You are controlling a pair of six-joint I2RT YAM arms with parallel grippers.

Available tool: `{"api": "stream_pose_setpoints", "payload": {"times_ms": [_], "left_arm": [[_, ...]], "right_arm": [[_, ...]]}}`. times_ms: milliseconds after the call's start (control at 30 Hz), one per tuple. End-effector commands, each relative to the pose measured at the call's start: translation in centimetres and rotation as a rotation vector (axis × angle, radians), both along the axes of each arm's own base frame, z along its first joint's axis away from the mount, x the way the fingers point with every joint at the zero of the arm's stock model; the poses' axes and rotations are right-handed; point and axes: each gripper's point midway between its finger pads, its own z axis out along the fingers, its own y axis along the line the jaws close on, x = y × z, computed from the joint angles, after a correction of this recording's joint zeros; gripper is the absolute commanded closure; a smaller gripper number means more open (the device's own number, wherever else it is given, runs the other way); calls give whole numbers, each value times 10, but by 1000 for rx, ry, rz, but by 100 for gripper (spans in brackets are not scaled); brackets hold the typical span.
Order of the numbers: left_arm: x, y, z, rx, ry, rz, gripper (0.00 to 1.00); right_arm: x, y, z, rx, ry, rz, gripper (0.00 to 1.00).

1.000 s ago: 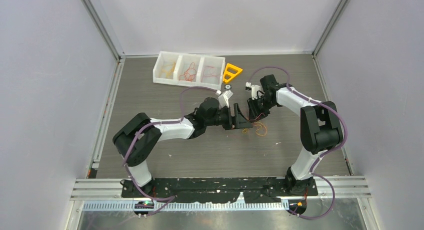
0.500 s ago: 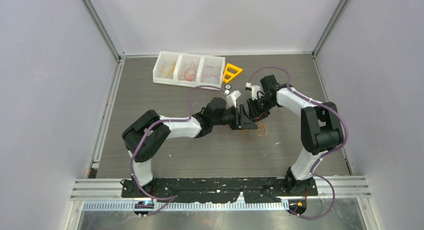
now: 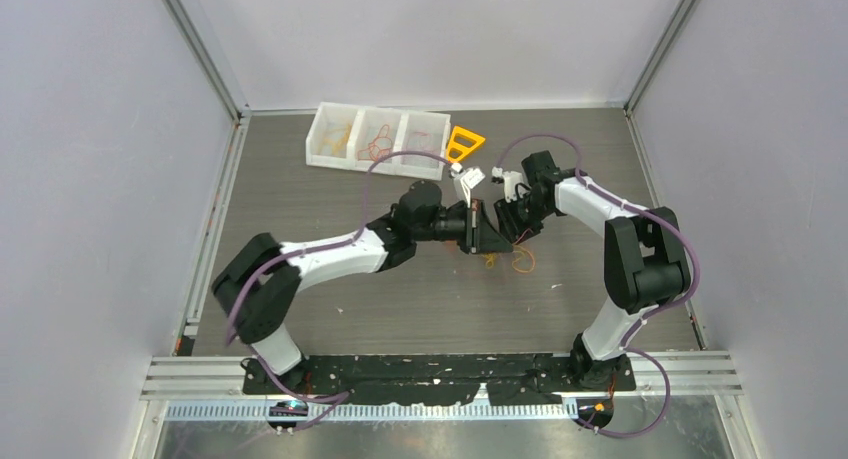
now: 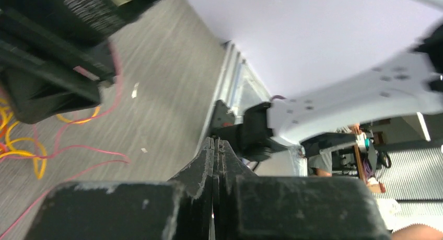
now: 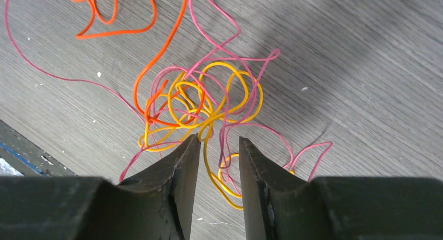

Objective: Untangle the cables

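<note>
The cables (image 5: pixel 209 101) are a loose clump of thin yellow, pink and orange strands lying on the grey table, also seen in the top view (image 3: pixel 512 258). My right gripper (image 5: pixel 219 139) hovers just over the clump and is open, with a yellow strand running between its fingers. My left gripper (image 3: pixel 500 241) sits right beside the right gripper (image 3: pixel 517 229), above the clump's near edge. Its jaws are pressed together in the left wrist view (image 4: pixel 216 141), and no strand shows between the tips. Pink and yellow strands (image 4: pixel 21 146) lie to its left.
A white three-compartment bin (image 3: pixel 318 129) with thin strands in it stands at the back. An orange-yellow triangle (image 3: pixel 464 142) lies right of it, and a small round part (image 3: pixel 456 173) in front. A separate orange strand (image 5: pixel 112 20) curls beyond the clump.
The left arm has mainly risen, with only a slight move sideways, and its gripper has gone from open to shut. The right gripper's fingers have spread a little; its arm has barely moved.
</note>
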Motion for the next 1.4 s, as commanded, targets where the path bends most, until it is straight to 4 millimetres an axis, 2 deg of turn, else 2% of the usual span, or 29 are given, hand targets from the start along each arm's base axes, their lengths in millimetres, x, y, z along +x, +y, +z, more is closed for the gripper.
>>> {"api": "stream_pose_setpoints", "payload": {"times_ms": [0,67,133,167,233,333,467,667,833,1033,1233,1300,1367], "left_arm": [[-25,24,67,-77,-186,-73,100],[-24,33,57,-19,-150,-35,97],[-20,40,39,15,-68,39,57],[-19,43,28,23,-19,72,45],[-16,41,9,32,57,117,32],[-12,34,-9,75,89,156,25],[3,22,-28,143,116,222,23],[13,-2,-50,153,157,249,24],[16,-21,-52,103,157,240,29],[23,-33,-55,67,155,249,40],[26,-35,-58,64,179,268,61],[24,-35,-56,53,180,262,78],[16,-35,-41,30,154,212,93]], "right_arm": [[4,-9,3,-39,-41,20,61],[4,-7,4,-24,-35,14,62],[5,-3,8,1,-33,5,62],[4,0,10,13,-28,2,62],[4,2,13,27,-27,-6,62],[4,3,17,38,-32,-12,62],[4,6,21,54,-32,-20,61],[4,8,22,66,-22,-28,62],[2,10,22,78,-13,-29,62],[-2,12,20,91,1,-27,62],[-3,12,20,97,0,-31,62],[-3,11,20,91,-1,-32,62],[-2,9,18,78,-7,-28,62]]}}
